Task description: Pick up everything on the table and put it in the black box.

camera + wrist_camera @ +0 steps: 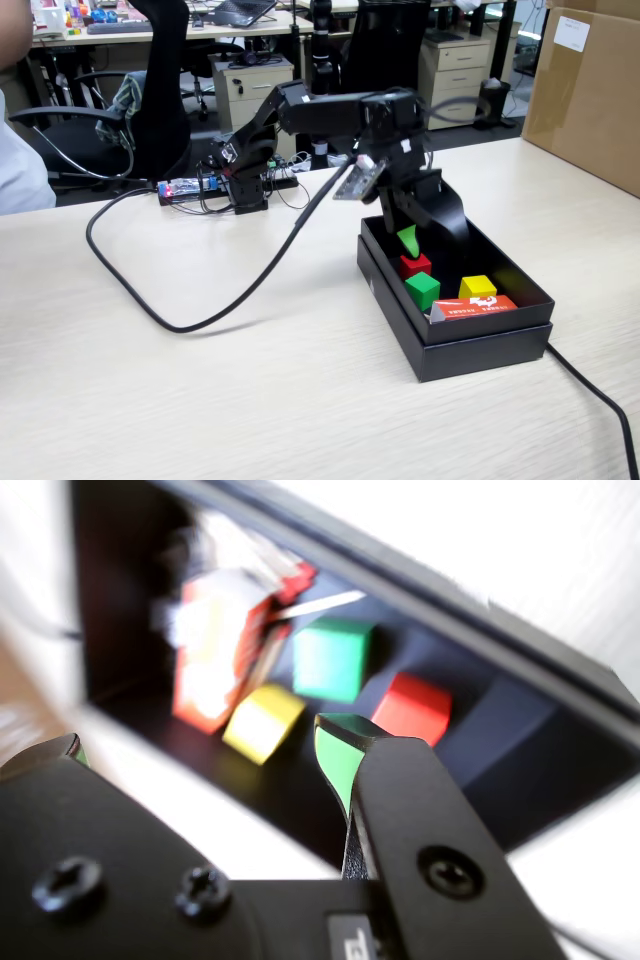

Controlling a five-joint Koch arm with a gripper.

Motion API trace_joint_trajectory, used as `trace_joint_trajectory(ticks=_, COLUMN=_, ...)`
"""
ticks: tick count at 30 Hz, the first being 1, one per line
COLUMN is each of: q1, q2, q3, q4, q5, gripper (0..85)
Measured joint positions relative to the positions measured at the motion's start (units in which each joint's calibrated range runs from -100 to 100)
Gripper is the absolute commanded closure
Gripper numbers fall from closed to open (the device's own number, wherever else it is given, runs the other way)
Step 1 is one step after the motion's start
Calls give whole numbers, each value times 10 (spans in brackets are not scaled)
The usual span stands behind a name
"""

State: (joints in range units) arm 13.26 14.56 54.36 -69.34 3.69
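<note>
The black box [483, 345] stands on the table at the right. Inside it lie a red cube [415, 265], a green cube [422, 289], a yellow cube [478, 287] and a red and white carton [472, 307]. My gripper [409, 241] hangs over the back end of the box, open and empty; its fingertips carry green pads. The wrist view looks down into the box [470, 600] and shows the red cube [412, 707], green cube [332, 658], yellow cube [263, 721] and blurred carton [213, 658] beyond the gripper [205, 745].
A thick black cable [180, 322] loops across the table left of the box, and another [600, 395] runs from the box's right corner. A cardboard box [590, 90] stands at the far right. The arm's base [245, 185] and electronics sit at the table's back edge.
</note>
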Motion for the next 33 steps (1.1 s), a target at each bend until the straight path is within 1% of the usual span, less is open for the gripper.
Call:
trace_joint_trajectory(ticks=6, q1=-13, q2=-255, q3=-95, q4=1, q5=-3, gripper=392)
trace_joint_trajectory(ticks=7, q1=-25, q2=-320, q3=-128, q4=0, q5=-4, gripper=392)
trace_joint_trajectory(ticks=12, q1=-69, q2=-523, q3=-319, q4=21, q5=-14, gripper=391)
trace_joint_trajectory(ticks=16, q1=-95, q2=-685, q3=-514, q4=98, q5=-22, gripper=388)
trace_joint_trajectory(ticks=19, q1=-104, q2=-784, q3=-647, q4=147, q5=-24, gripper=387)
trace_joint_trajectory(ticks=22, q1=-111, q2=-887, q3=-788, q4=228, q5=-25, gripper=384)
trace_joint_trajectory(ticks=29, q1=-120, q2=-1029, q3=-971, q4=315, q5=-25, gripper=376)
trace_joint_trajectory(ticks=33, q1=-126, q2=-1096, q3=-1079, q4=399, q5=-25, gripper=367)
